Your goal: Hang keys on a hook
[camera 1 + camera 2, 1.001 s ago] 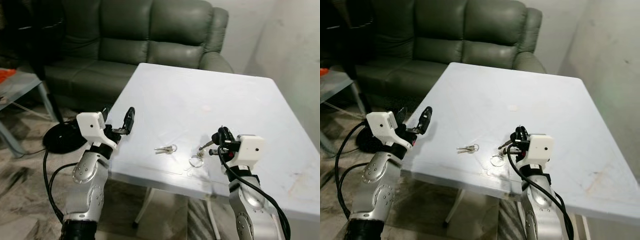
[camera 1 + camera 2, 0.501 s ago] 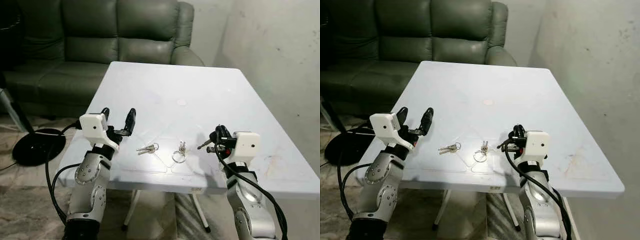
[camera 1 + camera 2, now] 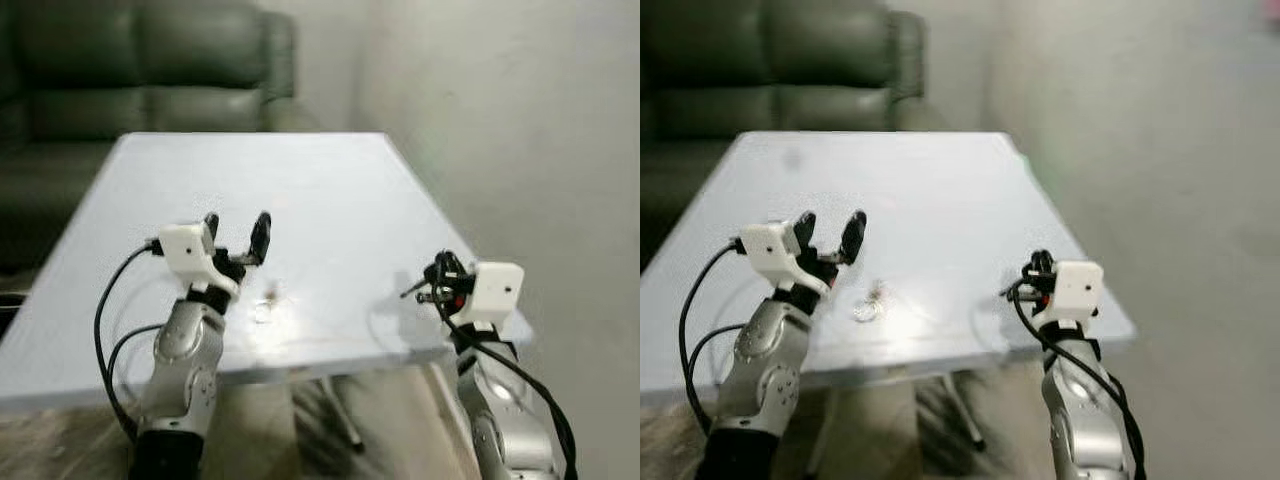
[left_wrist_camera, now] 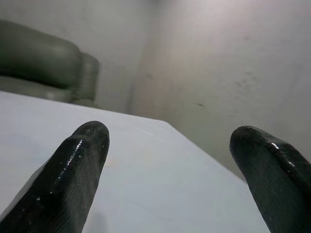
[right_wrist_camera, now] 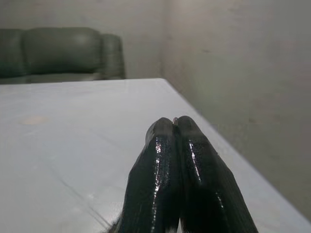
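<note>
The picture is blurred. A small bunch of keys (image 3: 264, 306) on a ring lies on the white table (image 3: 310, 180) near its front edge. My left gripper (image 3: 237, 225) hovers open just above and to the left of the keys, its fingers (image 4: 73, 165) spread wide with nothing between them. My right gripper (image 3: 441, 275) is held over the table's front right corner, fingers (image 5: 167, 160) pressed shut. A thin piece juts out beside it; I cannot tell what it is.
A dark green sofa (image 3: 140, 60) stands behind the table. A bare pale wall (image 3: 500, 120) runs along the right, close to the table's right edge. Table legs (image 3: 340, 415) and floor show below the front edge.
The whole picture has swung left and blurred, so the camera has turned right toward the wall. Both grippers have moved at about the same height, their fingers unchanged. One bunch of keys is now seen instead of two.
</note>
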Controlling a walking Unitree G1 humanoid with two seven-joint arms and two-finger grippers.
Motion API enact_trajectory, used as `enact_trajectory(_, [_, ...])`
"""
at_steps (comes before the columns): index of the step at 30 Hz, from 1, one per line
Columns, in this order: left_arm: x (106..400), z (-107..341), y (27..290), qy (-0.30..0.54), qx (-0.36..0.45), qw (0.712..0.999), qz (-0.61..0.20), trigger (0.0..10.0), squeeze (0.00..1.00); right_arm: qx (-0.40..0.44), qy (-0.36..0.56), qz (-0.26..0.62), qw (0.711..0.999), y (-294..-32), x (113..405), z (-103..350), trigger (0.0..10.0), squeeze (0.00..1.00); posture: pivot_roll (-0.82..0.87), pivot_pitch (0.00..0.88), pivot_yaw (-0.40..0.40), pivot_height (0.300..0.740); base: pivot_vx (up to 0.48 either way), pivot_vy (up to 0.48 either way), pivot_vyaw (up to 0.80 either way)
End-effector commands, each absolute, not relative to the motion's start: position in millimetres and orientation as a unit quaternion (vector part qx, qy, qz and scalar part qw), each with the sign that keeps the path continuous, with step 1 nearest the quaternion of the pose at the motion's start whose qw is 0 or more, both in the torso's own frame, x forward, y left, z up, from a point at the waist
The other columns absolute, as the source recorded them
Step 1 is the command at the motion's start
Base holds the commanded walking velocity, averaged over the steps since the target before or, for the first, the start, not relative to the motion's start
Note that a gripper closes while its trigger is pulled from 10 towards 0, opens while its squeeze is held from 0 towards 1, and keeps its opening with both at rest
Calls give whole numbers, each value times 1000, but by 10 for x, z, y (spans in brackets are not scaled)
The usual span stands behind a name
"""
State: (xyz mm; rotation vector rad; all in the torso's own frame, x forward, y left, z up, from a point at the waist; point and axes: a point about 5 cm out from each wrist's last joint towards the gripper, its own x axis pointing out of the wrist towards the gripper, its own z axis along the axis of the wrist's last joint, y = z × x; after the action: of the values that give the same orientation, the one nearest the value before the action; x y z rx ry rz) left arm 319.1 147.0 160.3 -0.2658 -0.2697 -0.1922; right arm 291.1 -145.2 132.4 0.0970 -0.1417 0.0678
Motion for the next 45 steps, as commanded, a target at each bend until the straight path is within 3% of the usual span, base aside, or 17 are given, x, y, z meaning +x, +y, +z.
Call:
enact_trajectory(1, [3200,1603,1433,-130,-131,978,-99,10000,0,44,-74,26,996,-1490,2915,1346,10000,0,10,0,-46,740,0,0,-756])
enact_trajectory(31, [3189,1587,1416,-126,-150,976,-90,10000,0,36,-74,36,996,-1472,2910,1351,10000,0,13,0,-60,740,0,0,-756])
enact_trajectory(45, [3171,1532,1381,-108,-154,979,-80,10000,0,35,-85,44,995,-1457,2878,1360,10000,0,16,0,-65,740,0,0,0])
